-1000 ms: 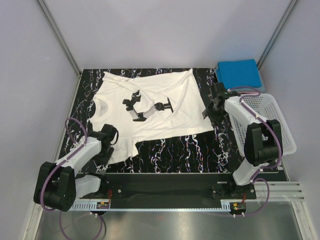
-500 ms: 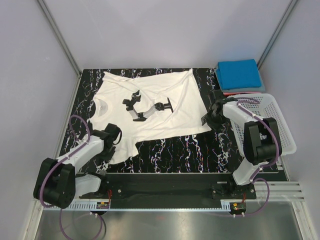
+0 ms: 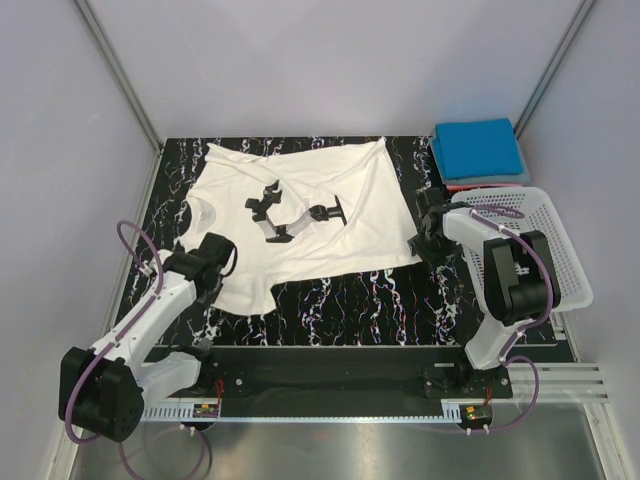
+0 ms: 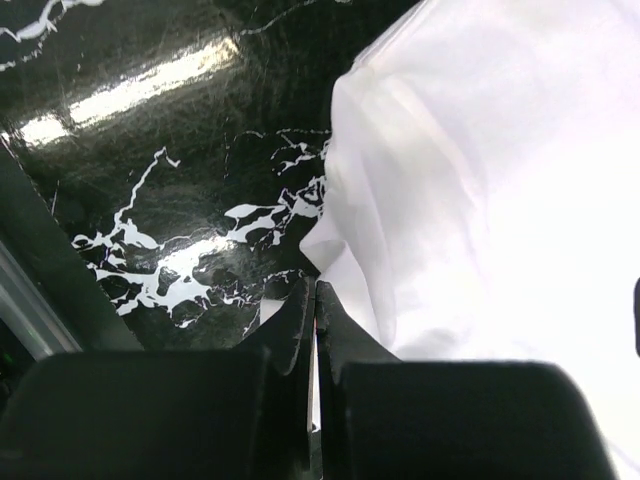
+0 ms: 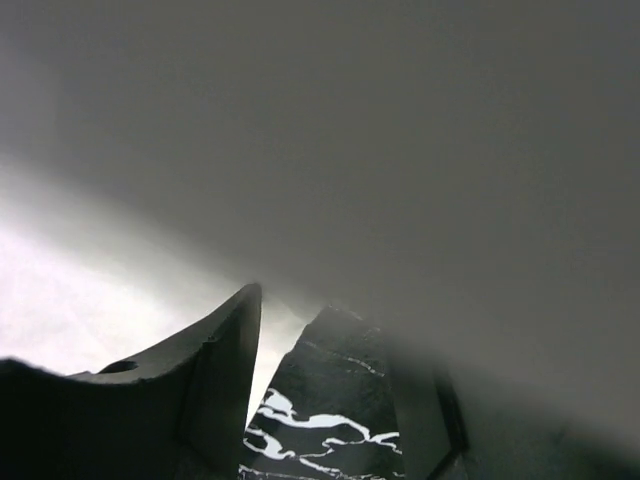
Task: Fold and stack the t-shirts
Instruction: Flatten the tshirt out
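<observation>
Left pincer (image 4: 312,288) tight on white t-shirt (image 3: 340,180); right pincer (image 5: 290,305) agape, perhaps touching it

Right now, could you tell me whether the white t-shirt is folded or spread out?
Spread out: the white t-shirt lies open and mostly flat.

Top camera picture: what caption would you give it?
Left hand pinches one edge of the white t-shirt; right hand open at the opposite edge.

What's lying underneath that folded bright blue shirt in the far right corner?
A grey-blue folded cloth and a thin red cloth edge below it peek out along the near side of the folded bright blue t-shirt. The blue one covers the rest, so their shape cannot be seen.
</observation>
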Robot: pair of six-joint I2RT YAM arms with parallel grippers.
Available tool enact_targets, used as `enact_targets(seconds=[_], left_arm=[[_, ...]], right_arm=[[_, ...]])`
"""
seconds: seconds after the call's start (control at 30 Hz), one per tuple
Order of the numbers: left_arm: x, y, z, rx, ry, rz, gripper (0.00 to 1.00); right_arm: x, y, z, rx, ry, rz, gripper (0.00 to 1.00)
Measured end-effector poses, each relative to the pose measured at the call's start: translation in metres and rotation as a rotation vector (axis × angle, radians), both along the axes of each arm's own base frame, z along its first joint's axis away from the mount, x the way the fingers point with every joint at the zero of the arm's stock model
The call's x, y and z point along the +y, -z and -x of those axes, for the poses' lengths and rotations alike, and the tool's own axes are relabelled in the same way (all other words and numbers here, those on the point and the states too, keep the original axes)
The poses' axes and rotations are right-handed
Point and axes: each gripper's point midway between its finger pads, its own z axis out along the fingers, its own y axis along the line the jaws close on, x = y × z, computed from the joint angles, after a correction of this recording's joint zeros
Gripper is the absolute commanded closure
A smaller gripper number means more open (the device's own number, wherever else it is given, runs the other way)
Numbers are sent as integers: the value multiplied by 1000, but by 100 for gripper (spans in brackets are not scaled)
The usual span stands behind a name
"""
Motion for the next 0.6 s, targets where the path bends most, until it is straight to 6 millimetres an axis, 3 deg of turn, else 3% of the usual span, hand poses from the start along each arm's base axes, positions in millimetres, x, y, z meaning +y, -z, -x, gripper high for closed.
enact_targets(seconds=[0.3,0.47,0.6], left_arm=[[10,-8,3,8,-9,-54,100],[12,-17,-1,-11,-12,-67,100],[14,-30,-9,-47,-17,-84,100]], right_arm=[[-7,5,2,-18,41,30,57],[-13,2,-5,-50,41,63,100],[-18,-10,-9,-90,33,89,100]])
